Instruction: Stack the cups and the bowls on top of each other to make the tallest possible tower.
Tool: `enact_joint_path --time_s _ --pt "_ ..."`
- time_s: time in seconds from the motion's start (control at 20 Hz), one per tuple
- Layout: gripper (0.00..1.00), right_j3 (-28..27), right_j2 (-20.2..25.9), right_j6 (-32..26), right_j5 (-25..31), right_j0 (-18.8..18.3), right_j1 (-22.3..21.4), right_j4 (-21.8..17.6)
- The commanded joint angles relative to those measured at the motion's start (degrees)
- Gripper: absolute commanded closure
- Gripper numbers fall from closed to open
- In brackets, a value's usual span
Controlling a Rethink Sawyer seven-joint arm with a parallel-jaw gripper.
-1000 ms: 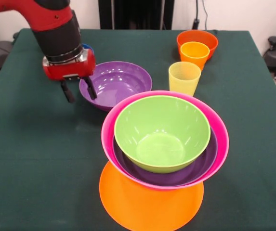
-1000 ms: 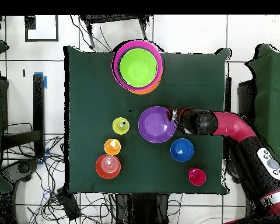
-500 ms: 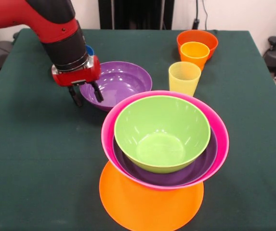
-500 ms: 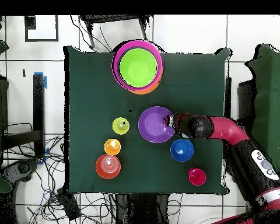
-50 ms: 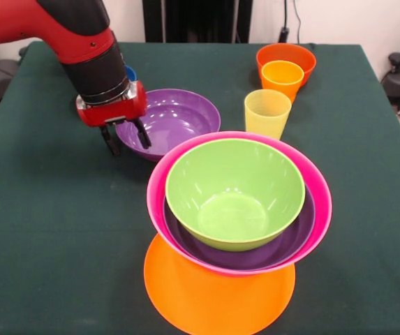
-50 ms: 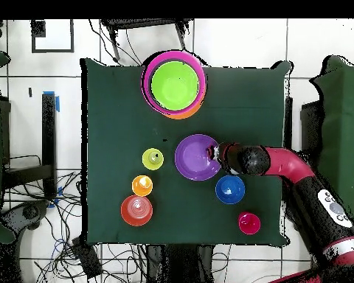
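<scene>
**Claw straddling the purple bowl's rim, not yet closed**

You are dealing with a loose purple bowl (image 5: 168, 120) that sits alone on the green table (image 5: 39, 230), behind the tower (image 5: 238, 209) and well apart from it. It looks like thin, glossy plastic: light, fairly stiff, and slick, so expect it to slide or tip if you push on the wall instead of pinching it. The rim is the only sensible place to take hold, one finger inside and one outside.

That is roughly where your gripper (image 5: 125, 137) stands. Its fingers are fully parted, with one tip inside the bowl's edge and the other outside the wall on the side away from the tower. They appear to bracket the rim without yet clamping it, and the bowl rests flat on the cloth; whether a tip touches the plastic cannot be told.

The overhead view agrees: the gripper (image 6: 217, 152) sits at the edge of the purple bowl (image 6: 197, 157), with the small blue bowl (image 6: 229, 189) just beside the arm.
</scene>
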Motion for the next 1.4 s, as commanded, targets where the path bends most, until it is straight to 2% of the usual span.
enact_joint_path --time_s 0.05,0.1,0.45,0.75,0.95,1.2,1.4 --pt "0.00 -1.75 0.52 -17.32 3.40 2.88 1.71 -5.15" --pt "1.00 -1.59 0.27 -17.20 3.03 3.07 1.64 -5.71" --pt "1.00 -1.11 -1.00 -16.74 1.78 4.06 1.42 -8.02" --pt "1.00 0.67 -1.69 -10.76 -0.45 5.39 -2.01 -7.25" --pt "1.00 4.25 -0.56 -7.91 0.95 5.47 -6.84 -3.97" --pt "1.00 8.99 1.05 -4.28 5.57 6.49 -14.30 2.02" --pt "1.00 10.01 0.77 -2.14 8.37 8.56 -16.75 5.53"
